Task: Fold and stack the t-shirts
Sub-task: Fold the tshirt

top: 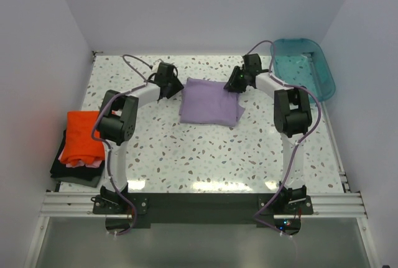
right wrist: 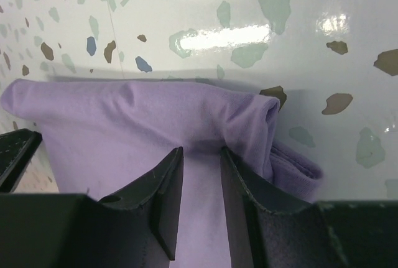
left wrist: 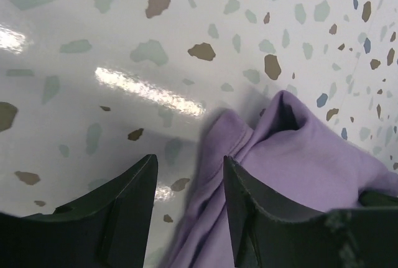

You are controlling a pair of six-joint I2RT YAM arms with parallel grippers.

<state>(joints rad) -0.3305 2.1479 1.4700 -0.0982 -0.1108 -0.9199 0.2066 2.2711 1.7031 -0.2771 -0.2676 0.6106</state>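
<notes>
A purple shirt (top: 210,101) is seen folded into a small block on the table (top: 205,150), near the back and in the middle. The left gripper (top: 169,84) is held at the shirt's left edge. In the left wrist view, the left gripper (left wrist: 189,175) is seen partly open. A loose bit of the purple shirt (left wrist: 298,156) is seen in the gap, but it is not squeezed.

The right gripper (top: 239,81) is held at the shirt's top right corner. In the right wrist view, its fingers (right wrist: 165,199) are set close together with only a thin gap. The purple shirt (right wrist: 124,119) is puckered right at the tips. It cannot be told if cloth is pinched there.

At the left edge of the table, an orange shirt (top: 84,136) is laid on top of a dark shirt (top: 74,173). A teal tub (top: 305,66) is set at the back right.
</notes>
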